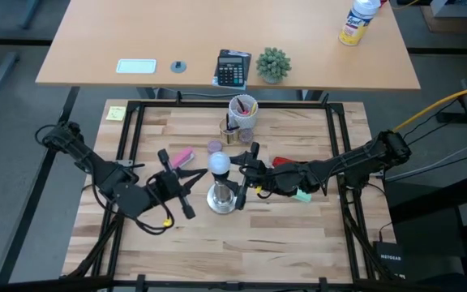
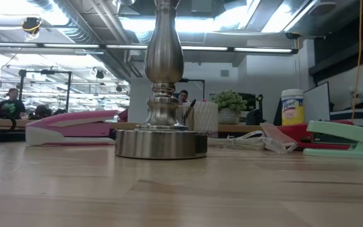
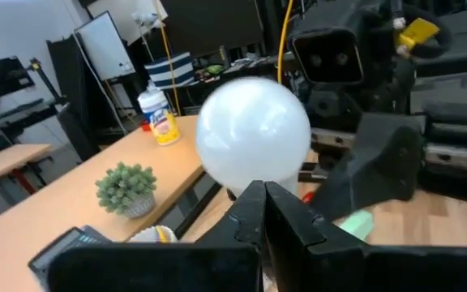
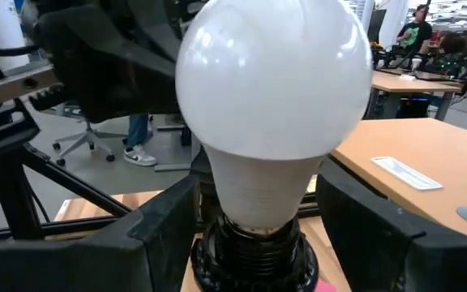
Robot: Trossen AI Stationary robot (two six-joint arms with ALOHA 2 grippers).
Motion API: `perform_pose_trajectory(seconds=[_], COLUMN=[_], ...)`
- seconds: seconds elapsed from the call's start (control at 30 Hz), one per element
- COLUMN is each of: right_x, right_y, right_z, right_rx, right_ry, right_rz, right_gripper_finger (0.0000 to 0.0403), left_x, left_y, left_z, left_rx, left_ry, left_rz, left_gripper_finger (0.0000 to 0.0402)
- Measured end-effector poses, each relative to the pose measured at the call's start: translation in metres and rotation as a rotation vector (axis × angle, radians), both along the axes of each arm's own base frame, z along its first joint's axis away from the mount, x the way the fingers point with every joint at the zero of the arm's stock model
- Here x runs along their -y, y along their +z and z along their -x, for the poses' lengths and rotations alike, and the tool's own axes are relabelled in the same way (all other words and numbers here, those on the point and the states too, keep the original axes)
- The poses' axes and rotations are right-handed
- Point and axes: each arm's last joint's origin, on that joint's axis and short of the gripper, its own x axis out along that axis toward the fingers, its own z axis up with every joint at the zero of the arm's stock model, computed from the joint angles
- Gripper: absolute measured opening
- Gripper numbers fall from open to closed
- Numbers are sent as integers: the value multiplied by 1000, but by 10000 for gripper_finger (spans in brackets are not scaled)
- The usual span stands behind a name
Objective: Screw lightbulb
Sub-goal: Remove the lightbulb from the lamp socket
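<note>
The white frosted lightbulb [image 1: 219, 165] stands upright in the black socket [image 4: 254, 251] on top of the silver metal stand [image 2: 162, 94]. The stand's round base [image 2: 161, 144] rests on the wooden table. My right gripper [image 4: 258, 219] reaches in level from the table's right, one finger on each side of the socket. My left gripper [image 3: 264, 212] comes level from the left. It is shut, and its fingertips are close in front of the bulb's [image 3: 254, 134] lower part. My right gripper has the black socket, just below the bulb's tapered neck [image 4: 258, 191], between its two fingers [image 4: 164, 223]. The fingers come in level from the table's right. The bulb stands upright in the socket. I cannot tell whether my left gripper's shut fingertips touch the bulb.
A pink stapler [image 1: 183, 156] and a small purple cap [image 1: 215, 147] lie left and behind the stand. A pen cup [image 1: 243, 109] stands farther back. A red stapler [image 1: 286, 162] and a green stapler [image 1: 302, 195] lie under my right arm. A yellow note [image 1: 117, 113] sits far left.
</note>
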Motion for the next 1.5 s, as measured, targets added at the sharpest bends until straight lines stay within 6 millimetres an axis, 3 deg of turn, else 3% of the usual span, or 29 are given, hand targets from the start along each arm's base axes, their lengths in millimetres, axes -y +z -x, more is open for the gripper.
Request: perform_pose_trajectory(seconds=[0.7, 1.13, 1.5], right_x=[0, 8, 8], right_y=[0, 0, 0], right_z=[0, -3, -3], right_rx=[1, 2, 1], right_ry=[0, 11, 9], right_rz=[-3, -4, -4], right_gripper_finger=[250, 154, 161], left_x=[-14, -12, -3], left_y=[-4, -5, -29], left_z=[-5, -5, 1], left_rx=[-14, -24, -70], left_ry=[126, 69, 0], left_rz=[-17, 1, 193], left_gripper_finger=[1, 1, 1])
